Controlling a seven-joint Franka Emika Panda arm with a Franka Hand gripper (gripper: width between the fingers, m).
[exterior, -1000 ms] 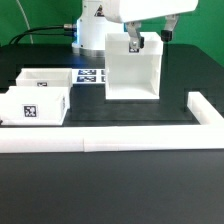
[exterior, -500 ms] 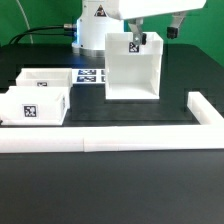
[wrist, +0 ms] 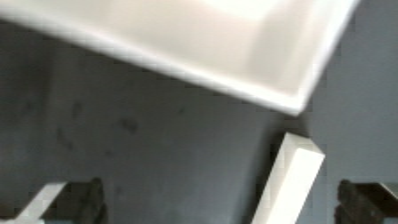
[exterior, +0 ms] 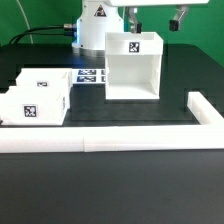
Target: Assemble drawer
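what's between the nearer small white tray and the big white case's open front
Nothing visible: only bare black table lies between the nearer small white plastic tray and the open front of the large white cube-like case.

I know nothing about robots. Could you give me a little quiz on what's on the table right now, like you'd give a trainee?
1. True or false: the gripper is gripping the case.
2. How many trays stand on the exterior view's left of the case? A) one B) two C) three
3. Fill in: the tag on the case sits on its ____ face.
Key: 1 false, it hangs open above the case, holding nothing. 2 B. 3 front.
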